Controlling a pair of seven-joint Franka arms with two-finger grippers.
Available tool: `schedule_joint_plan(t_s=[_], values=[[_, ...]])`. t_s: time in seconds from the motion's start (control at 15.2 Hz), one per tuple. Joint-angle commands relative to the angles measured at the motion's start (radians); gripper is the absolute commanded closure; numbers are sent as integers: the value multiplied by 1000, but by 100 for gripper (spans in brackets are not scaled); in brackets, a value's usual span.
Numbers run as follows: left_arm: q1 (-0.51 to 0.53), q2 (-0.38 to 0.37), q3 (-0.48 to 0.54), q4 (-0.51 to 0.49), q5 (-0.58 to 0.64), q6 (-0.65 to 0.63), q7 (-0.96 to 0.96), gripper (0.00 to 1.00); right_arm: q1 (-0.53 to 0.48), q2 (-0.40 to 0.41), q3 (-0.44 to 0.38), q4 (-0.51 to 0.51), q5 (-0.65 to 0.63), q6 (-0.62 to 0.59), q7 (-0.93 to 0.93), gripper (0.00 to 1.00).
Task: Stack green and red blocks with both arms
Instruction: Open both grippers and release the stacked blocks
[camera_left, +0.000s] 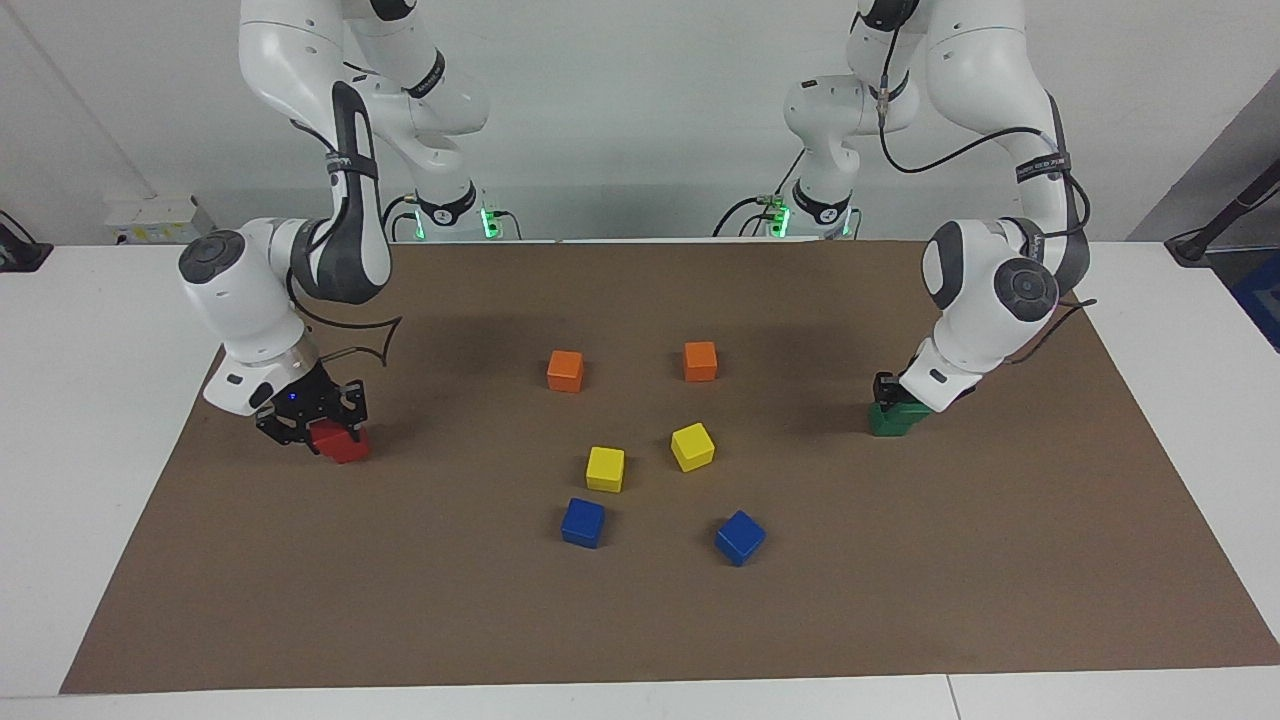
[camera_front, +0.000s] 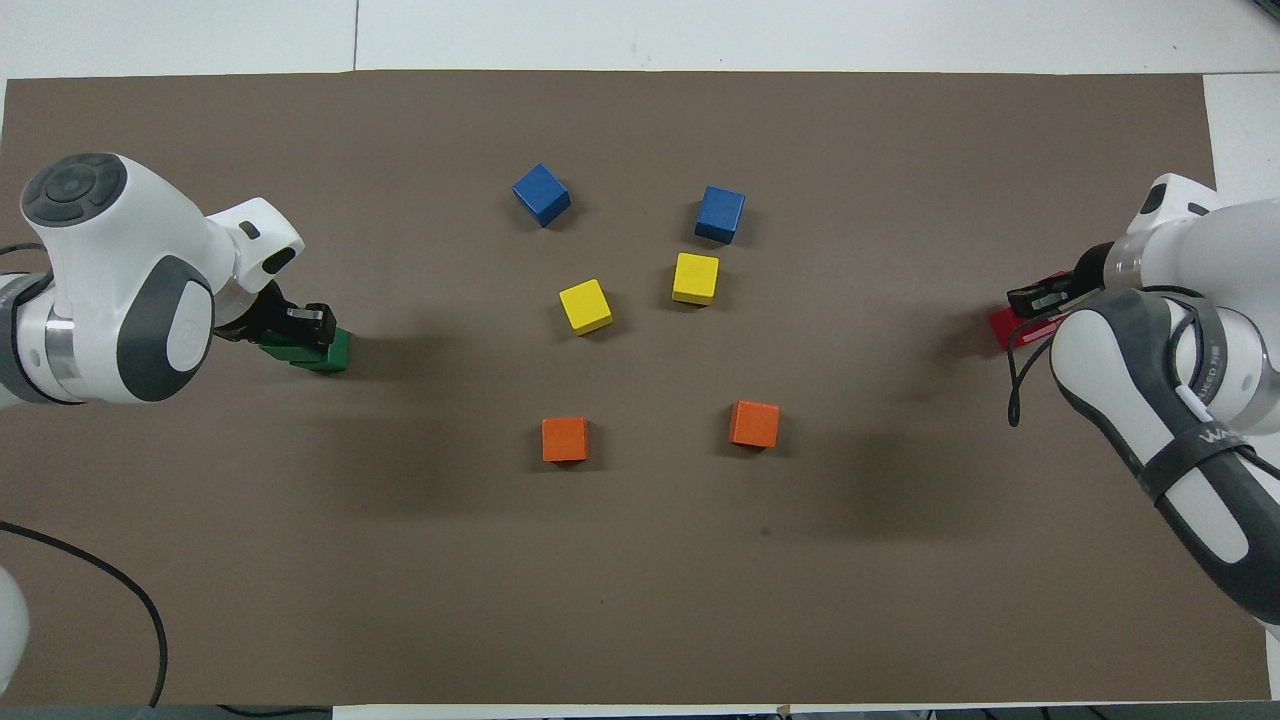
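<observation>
My left gripper (camera_left: 886, 392) is shut on a dark green block (camera_left: 888, 409) at the left arm's end of the mat. That block sits over a second green block (camera_left: 902, 424), partly overlapping it; I cannot tell whether they touch. In the overhead view the left gripper (camera_front: 303, 325) covers part of the upper green block (camera_front: 283, 350), and the lower green block (camera_front: 336, 352) pokes out beside it. My right gripper (camera_left: 318, 424) is shut on a red block (camera_left: 326, 435) over another red block (camera_left: 350, 449). The red blocks (camera_front: 1004, 325) are mostly hidden under the right gripper (camera_front: 1040, 298).
In the middle of the brown mat (camera_left: 640, 620) lie two orange cubes (camera_left: 565, 370) (camera_left: 700, 361), two yellow cubes (camera_left: 605, 468) (camera_left: 692, 446) and two blue cubes (camera_left: 583, 522) (camera_left: 740, 537). White table surrounds the mat.
</observation>
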Motion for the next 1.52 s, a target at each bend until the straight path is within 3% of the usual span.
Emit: schedule_joint_plan(t_s=[0.0, 0.07, 0.13, 0.46, 0.59, 0.92, 1.19, 1.45], values=[[-4, -46, 7, -85, -18, 66, 15, 31, -9, -11, 9, -41, 12, 20, 3, 38], [-6, -46, 7, -86, -17, 68, 15, 0, -9, -11, 9, -41, 12, 20, 3, 13], [-6, -46, 7, -87, -18, 66, 15, 0, -9, -11, 9, -41, 12, 20, 5, 0], [-6, -70, 8, -49, -17, 46, 18, 0, -7, -11, 9, -27, 11, 9, 3, 0], [7, -105, 8, 11, -17, -36, 18, 0, -5, -16, 9, 8, 11, -27, 2, 0], [8, -153, 8, 207, -15, -340, 19, 0, -4, -49, 8, 195, -4, -303, 21, 0], [7, -275, 10, 152, -17, -392, 7, 0, 19, -163, 9, 231, -18, -504, 147, 0], [14, -296, 11, 117, -17, -380, 16, 0, 48, -174, 12, 375, -95, -760, 275, 0]])
